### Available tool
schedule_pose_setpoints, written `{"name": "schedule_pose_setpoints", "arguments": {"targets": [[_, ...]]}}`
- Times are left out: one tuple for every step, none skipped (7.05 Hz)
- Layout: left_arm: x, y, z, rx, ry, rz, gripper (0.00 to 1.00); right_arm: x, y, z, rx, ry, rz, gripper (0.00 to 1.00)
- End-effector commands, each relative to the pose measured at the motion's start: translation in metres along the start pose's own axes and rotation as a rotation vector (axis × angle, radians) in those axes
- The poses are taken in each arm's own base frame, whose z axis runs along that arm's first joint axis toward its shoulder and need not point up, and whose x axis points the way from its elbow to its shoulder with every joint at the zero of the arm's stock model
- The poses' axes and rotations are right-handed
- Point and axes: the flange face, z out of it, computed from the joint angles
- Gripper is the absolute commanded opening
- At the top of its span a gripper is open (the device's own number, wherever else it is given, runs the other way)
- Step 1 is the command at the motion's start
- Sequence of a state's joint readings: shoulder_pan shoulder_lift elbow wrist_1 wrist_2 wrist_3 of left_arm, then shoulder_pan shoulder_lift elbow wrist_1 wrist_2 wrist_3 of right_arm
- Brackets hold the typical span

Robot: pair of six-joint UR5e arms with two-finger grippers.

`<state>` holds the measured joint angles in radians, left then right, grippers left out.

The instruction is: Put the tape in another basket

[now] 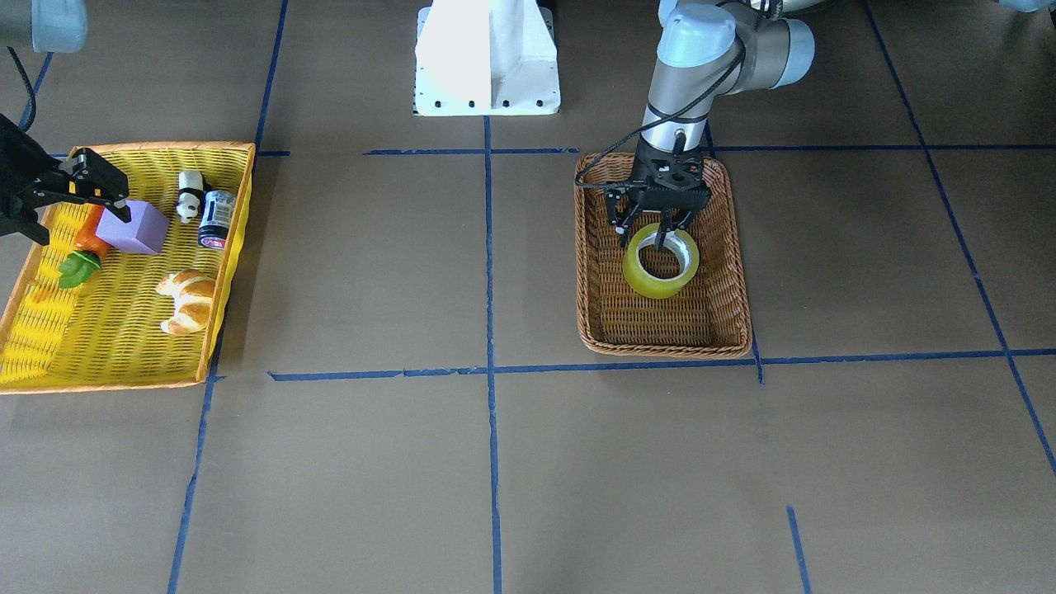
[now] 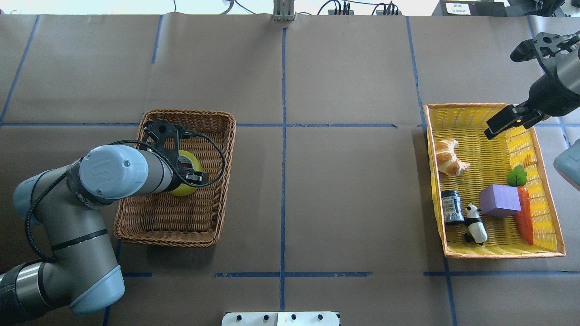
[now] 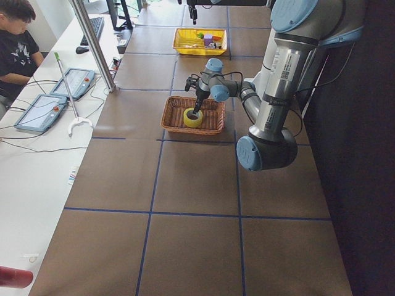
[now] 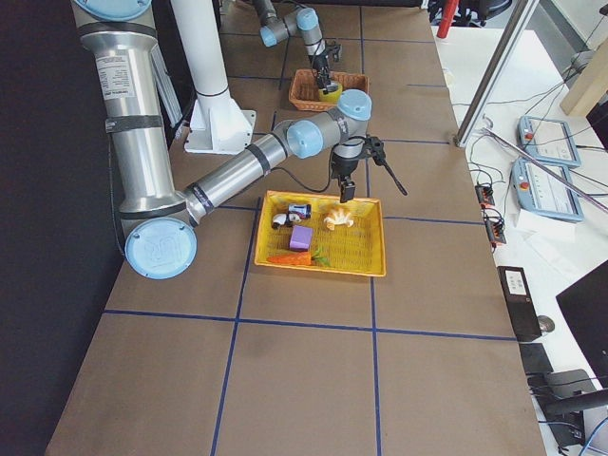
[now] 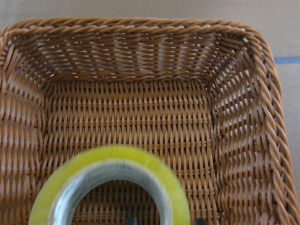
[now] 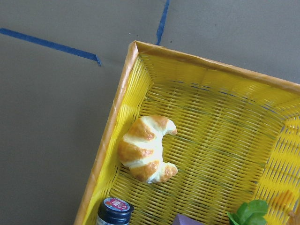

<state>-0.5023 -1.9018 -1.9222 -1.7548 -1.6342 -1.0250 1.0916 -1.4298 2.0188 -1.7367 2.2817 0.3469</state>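
Observation:
The yellow-green tape roll (image 1: 652, 285) is tilted up inside the brown wicker basket (image 1: 660, 342), near its middle. My left gripper (image 1: 653, 235) reaches down into that basket and is opening at the roll's upper rim. In the left wrist view the tape (image 5: 112, 157) fills the bottom edge, close to the camera, with the basket floor (image 5: 140, 122) behind it. From overhead the arm hides most of the tape (image 2: 183, 190). My right gripper (image 1: 82, 227) is open and empty, hovering over the yellow orange-rimmed basket (image 1: 99, 355).
The yellow basket (image 2: 498, 251) holds a croissant (image 1: 190, 299), a purple block (image 1: 132, 227), a toy panda (image 1: 190, 194), a dark can (image 1: 216, 219) and a carrot (image 1: 87, 239). Blue tape lines grid the brown table. The white robot base (image 1: 487, 58) stands between the baskets.

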Motion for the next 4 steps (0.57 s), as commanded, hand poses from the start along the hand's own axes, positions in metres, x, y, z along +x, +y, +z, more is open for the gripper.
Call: {"name": "schedule_pose_setpoints", "arguments": {"targets": [[-0.050, -0.037, -0.030, -0.097, 0.023, 0.140, 1.00, 0.033, 0.012, -0.004, 0.000, 0.014, -0.046, 1.00], [-0.105, -0.049, -0.037, -0.145, 0.032, 0.191, 1.00, 0.075, 0.030, -0.013, 0.000, 0.005, -0.078, 1.00], [-0.169, -0.059, -0.047, -0.177, 0.034, 0.255, 1.00, 0.113, 0.050, -0.020, -0.001, 0.004, -0.098, 1.00], [-0.249, -0.064, -0.063, -0.199, 0.030, 0.333, 1.00, 0.143, 0.070, -0.026, 0.002, 0.013, -0.123, 1.00]]}}
